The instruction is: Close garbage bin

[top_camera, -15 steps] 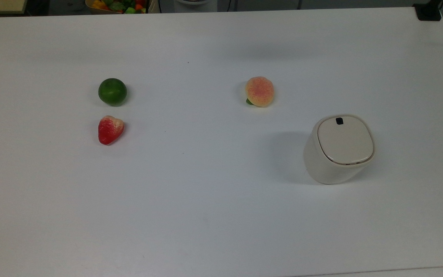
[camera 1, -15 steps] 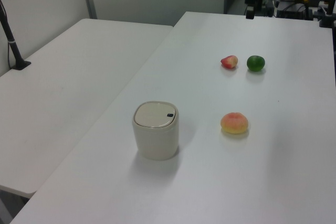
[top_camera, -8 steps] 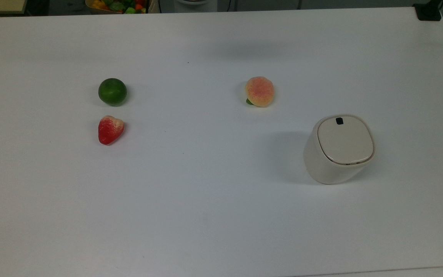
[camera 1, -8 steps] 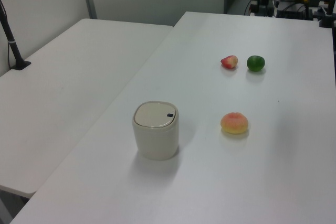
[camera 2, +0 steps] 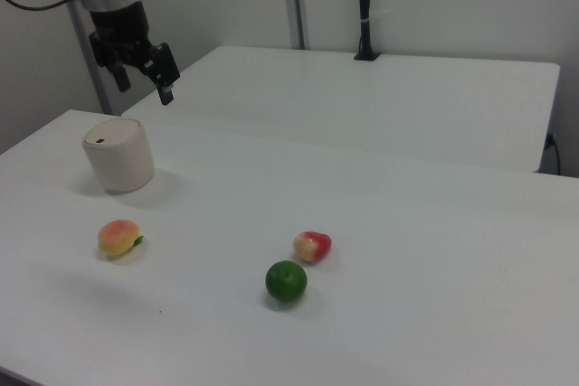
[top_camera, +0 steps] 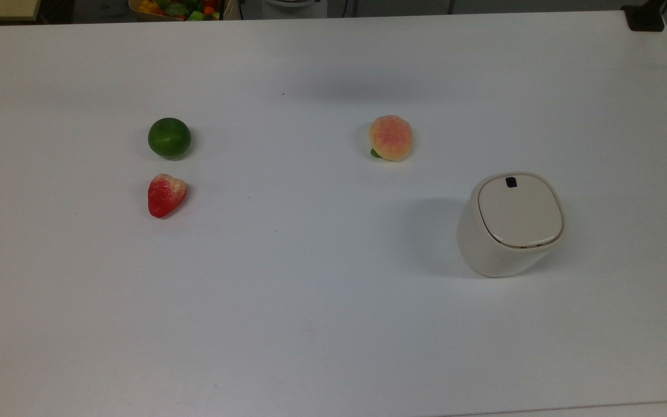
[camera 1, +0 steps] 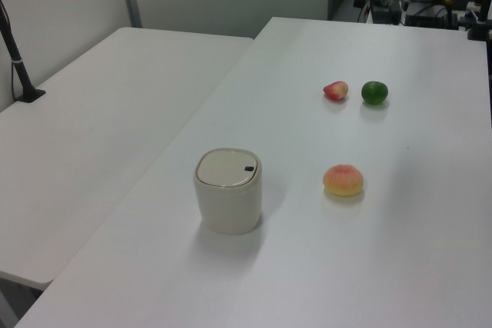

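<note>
In the right view the end effector (camera 2: 159, 74) hangs in the air above and slightly to the right view's right of the garbage bin (camera 2: 118, 155), well clear of it, with its two fingers spread apart and nothing between them. The garbage bin (top_camera: 510, 225) stands upright on the white surface (top_camera: 322, 324) with its flat lid (top_camera: 519, 211) lying down flush on the body, the small black tab (top_camera: 510, 182) at the lid's far edge in the top view. A peach (top_camera: 391, 138) lies near the bin, while a strawberry (top_camera: 166, 195) and a green lime (top_camera: 169, 138) sit just beside each other, well apart from the bin toward the top view's left.
</note>
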### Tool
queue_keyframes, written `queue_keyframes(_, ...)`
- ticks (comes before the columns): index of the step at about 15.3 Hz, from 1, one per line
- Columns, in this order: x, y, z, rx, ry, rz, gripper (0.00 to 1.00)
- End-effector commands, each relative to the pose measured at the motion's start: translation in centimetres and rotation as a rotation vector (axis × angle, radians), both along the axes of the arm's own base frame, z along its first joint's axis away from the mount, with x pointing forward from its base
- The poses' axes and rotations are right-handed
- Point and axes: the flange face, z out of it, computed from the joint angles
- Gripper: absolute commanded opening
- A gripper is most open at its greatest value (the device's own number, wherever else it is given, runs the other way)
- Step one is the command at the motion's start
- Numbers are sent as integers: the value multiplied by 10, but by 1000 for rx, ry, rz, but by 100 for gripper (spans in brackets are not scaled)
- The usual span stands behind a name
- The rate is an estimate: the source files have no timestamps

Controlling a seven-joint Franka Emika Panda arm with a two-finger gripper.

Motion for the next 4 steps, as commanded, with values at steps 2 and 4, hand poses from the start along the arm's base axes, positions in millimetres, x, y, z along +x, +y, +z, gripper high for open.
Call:
queue_keyframes(2,-4,-7,-3,14,-18,31,100)
queue_keyframes(4,-4,-8,-3,14,-19,31,100)
